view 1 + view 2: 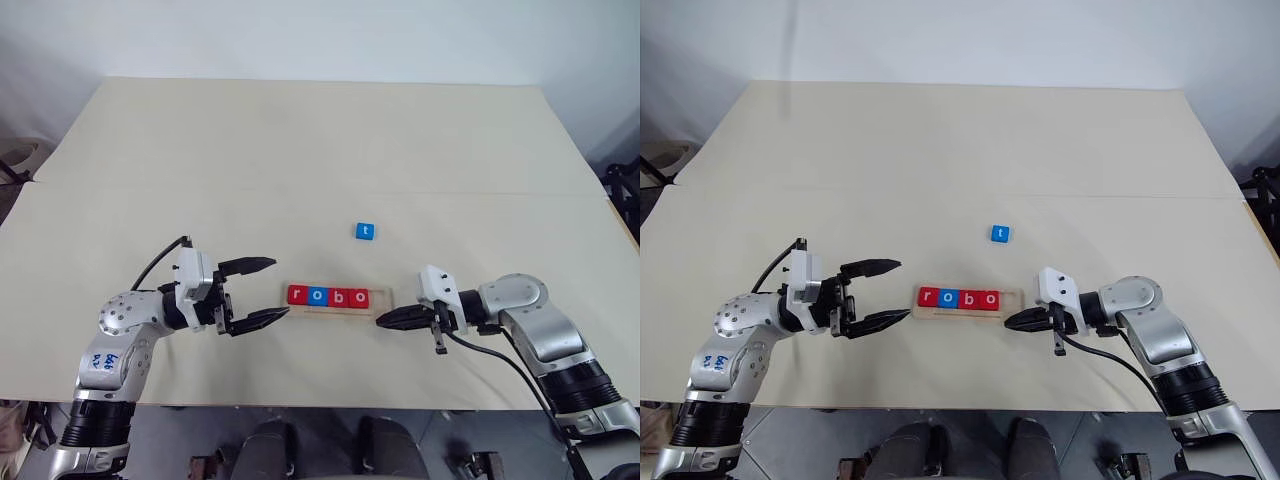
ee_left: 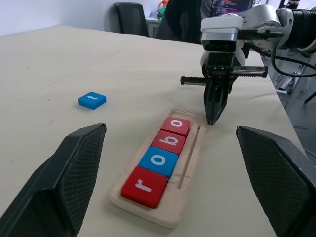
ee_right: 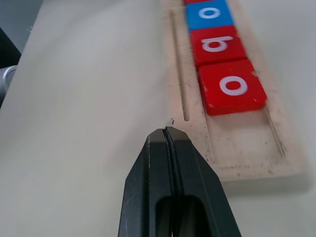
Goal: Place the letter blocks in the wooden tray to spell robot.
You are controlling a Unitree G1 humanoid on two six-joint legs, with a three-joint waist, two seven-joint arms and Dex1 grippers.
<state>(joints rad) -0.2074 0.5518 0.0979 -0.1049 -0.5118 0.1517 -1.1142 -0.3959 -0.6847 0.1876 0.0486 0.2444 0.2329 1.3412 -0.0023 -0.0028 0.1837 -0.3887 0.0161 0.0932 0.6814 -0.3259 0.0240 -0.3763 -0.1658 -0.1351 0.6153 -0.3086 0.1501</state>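
The t block lies beyond the wooden tray, nearer my right fingers, pressed together; left fingers spread.

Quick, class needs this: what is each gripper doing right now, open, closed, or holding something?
Left gripper: jaws open, holding nothing.
Right gripper: jaws closed, holding nothing, by the empty end of the wooden tray.

Four blocks in the tray, one loose on the desk

The wooden tray lies on the desk between the left end effector and the right end effector. Blocks r, o, b, o sit in it, left to right; the t block lies apart behind it.
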